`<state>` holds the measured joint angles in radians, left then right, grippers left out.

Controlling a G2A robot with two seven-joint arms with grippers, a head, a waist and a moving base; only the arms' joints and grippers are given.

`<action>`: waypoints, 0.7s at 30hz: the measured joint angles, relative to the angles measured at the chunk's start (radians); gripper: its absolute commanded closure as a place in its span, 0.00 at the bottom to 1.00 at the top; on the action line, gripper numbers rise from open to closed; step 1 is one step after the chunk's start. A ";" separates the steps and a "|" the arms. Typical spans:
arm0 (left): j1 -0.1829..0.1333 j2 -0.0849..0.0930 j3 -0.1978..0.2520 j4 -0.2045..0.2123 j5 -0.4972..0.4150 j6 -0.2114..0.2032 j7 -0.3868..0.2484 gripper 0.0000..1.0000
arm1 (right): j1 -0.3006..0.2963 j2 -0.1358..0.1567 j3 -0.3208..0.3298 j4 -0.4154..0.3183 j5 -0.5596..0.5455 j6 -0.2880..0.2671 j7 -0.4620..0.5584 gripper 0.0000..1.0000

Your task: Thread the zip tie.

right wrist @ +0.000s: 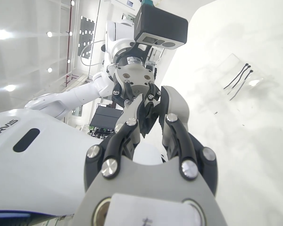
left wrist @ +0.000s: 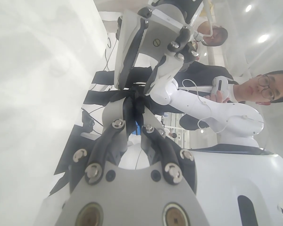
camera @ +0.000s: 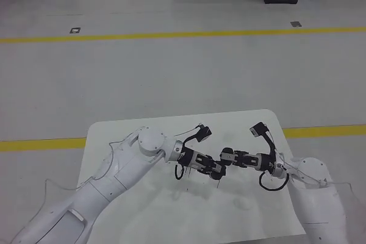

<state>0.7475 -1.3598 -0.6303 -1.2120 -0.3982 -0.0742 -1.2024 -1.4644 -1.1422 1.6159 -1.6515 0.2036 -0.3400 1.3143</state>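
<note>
looked down on the white table (camera: 232, 131) with both arms joined above its middle. found the left gripper (left wrist: 132, 105) and the right gripper (right wrist: 152, 97) tip to tip, the right part open and the left narrowed onto a dark strip, taken for the zip tie (left wrist: 130, 112), held clear of the surface between them. noted spare zip ties (right wrist: 238, 78) lying loose on a clear sheet (right wrist: 254, 81) well apart from the hold. judged the threading itself in hand: tail and head close together, entry too small to confirm. judged the next move to need a fine, straight push of the tail through the head, with one side held steady and no slack grip.
</note>
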 measured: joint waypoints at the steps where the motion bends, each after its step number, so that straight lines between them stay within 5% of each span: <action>1: 0.000 0.000 0.001 0.000 0.000 0.001 0.000 1.00 | 0.000 0.000 0.000 -0.001 -0.003 0.000 0.002 0.86; 21: -0.010 0.003 0.024 0.003 0.004 0.019 0.001 1.00 | -0.007 0.002 -0.010 -0.024 -0.049 0.000 0.010 0.94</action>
<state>0.7372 -1.3572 -0.6067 -1.2094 -0.3942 -0.0547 -1.2009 -1.4711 -1.1398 1.6064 -1.6752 0.1549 -0.3400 1.3240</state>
